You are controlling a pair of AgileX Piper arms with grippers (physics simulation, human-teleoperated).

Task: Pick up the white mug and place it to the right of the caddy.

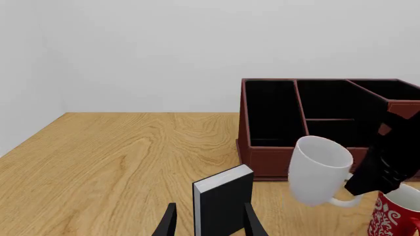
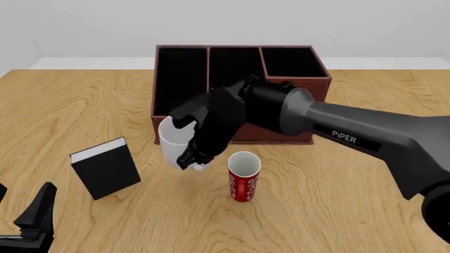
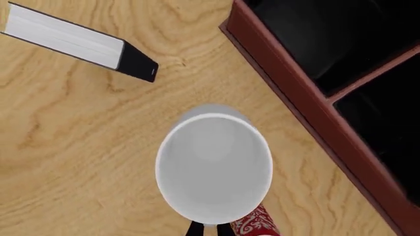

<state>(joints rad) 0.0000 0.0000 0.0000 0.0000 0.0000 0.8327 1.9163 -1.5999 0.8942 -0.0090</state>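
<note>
Right gripper [image 2: 193, 158] is gripping white mug [image 2: 170, 138] by handle side, lifted and tilted; caddy [image 2: 309, 84] behind, red mug [image 2: 243, 176] just beside: should clear it moving back and up. Left gripper [image 2: 25, 224] idling, open.

Bright even simulator light, soft faint shadows under objects, sharp focus throughout, no glare, no blur

The front view looks forward and down from above the arms' side of the wooden table [image 2: 338, 190], taking in the whole caddy [image 2: 309, 89] against the pale far wall; the left wrist view sits low near the tabletop, facing level toward the caddy [image 1: 266, 160] past the upright black book [image 1: 223, 201]; the right wrist view looks steeply down, close above the white mug [image 3: 213, 167]; all three share the mug, book and caddy front.
</note>
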